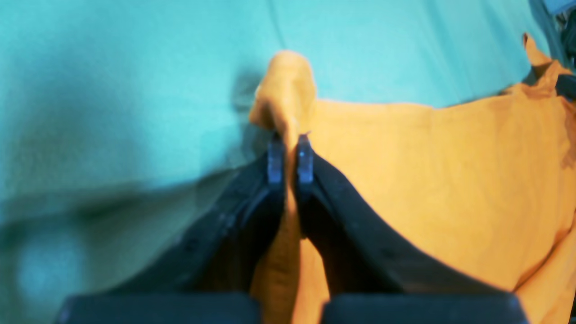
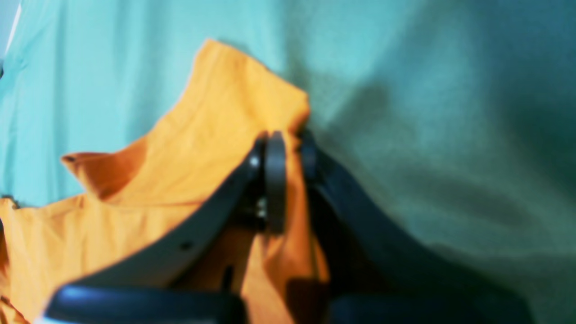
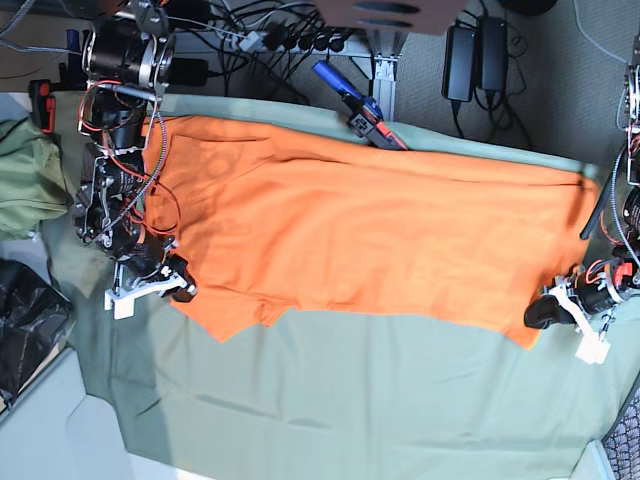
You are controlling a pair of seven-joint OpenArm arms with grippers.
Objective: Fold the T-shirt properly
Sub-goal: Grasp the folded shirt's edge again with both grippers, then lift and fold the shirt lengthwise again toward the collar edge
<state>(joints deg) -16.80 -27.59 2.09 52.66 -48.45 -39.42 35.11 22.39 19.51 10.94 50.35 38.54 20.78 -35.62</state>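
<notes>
The bright orange T-shirt (image 3: 370,235) lies spread flat across the grey-green table cloth (image 3: 350,400). My left gripper (image 3: 545,313) is at the shirt's right front corner, and in the left wrist view the gripper (image 1: 290,150) is shut on a bunched fold of the T-shirt (image 1: 427,171). My right gripper (image 3: 180,290) is at the shirt's left front edge, and in the right wrist view the gripper (image 2: 288,157) is shut on an orange fold of the T-shirt (image 2: 216,130). Both held edges sit low, close to the cloth.
An olive-green garment (image 3: 25,175) lies at the left edge, with a dark bag (image 3: 25,330) below it. A blue and red tool (image 3: 360,110) lies at the shirt's back edge. Cables and power bricks (image 3: 470,50) lie behind the table.
</notes>
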